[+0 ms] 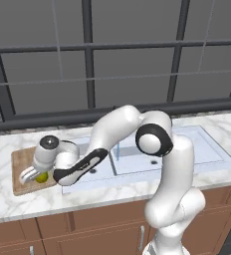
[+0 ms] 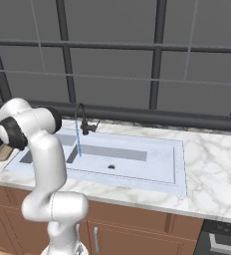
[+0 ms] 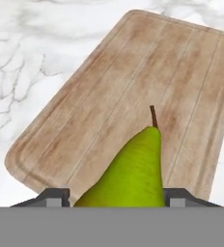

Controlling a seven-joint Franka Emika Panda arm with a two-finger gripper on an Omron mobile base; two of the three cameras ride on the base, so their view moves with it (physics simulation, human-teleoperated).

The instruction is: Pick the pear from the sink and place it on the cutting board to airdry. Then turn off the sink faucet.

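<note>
The yellow-green pear [image 3: 128, 173] sits between my gripper's [image 3: 118, 195] two finger tips, its stem pointing away over the wooden cutting board [image 3: 133, 82]. In the left base view my gripper [image 1: 33, 175] is low over the cutting board [image 1: 20, 164], left of the sink [image 1: 207, 149], with the pear [image 1: 42, 176] in it just above the wood. I cannot tell whether the pear touches the board. The dark gooseneck sink faucet [image 2: 81, 122] stands behind the sink [image 2: 157, 164], and a thin blue stream of water [image 2: 78, 139] falls from its spout.
White marble counter [image 1: 8, 199] surrounds the board and sink. A dark-framed window [image 2: 157, 60] runs along the back wall. My arm's elbow [image 1: 155, 139] arches over the sink's left basin. Wooden cabinet fronts [image 2: 132, 229] lie below the counter.
</note>
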